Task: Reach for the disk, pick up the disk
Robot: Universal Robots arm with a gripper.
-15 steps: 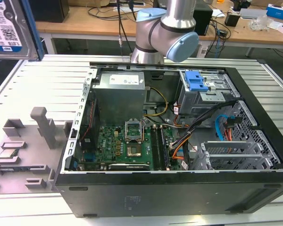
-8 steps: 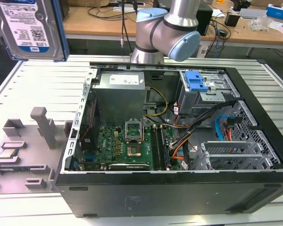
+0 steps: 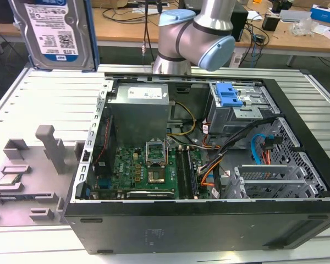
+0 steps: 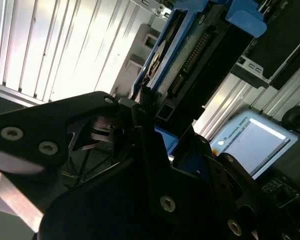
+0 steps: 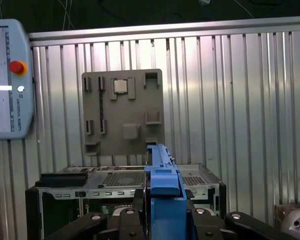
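My gripper (image 5: 164,222) is clamped on the disk (image 3: 58,33), jaws narrow, one on each flat face. In both wrist views the disk sits edge-on between my black fingers (image 5: 115,224), and its blue frame (image 5: 163,187) sticks out past them.

In the exterior view the disk is up in the air beyond the far corner of the computer case (image 3: 209,225), on the exterior view's left. It stands upright with the label face toward that camera. The long axis is near vertical, the top is cut off by the frame and the lower short edge is level.

The disk is well apart from the case and touches nothing but my jaws. There is free air on both faces. The ribbed table (image 3: 49,104) is open beside the case, and a grey fixture plate (image 5: 122,112) lies flat next to the case.
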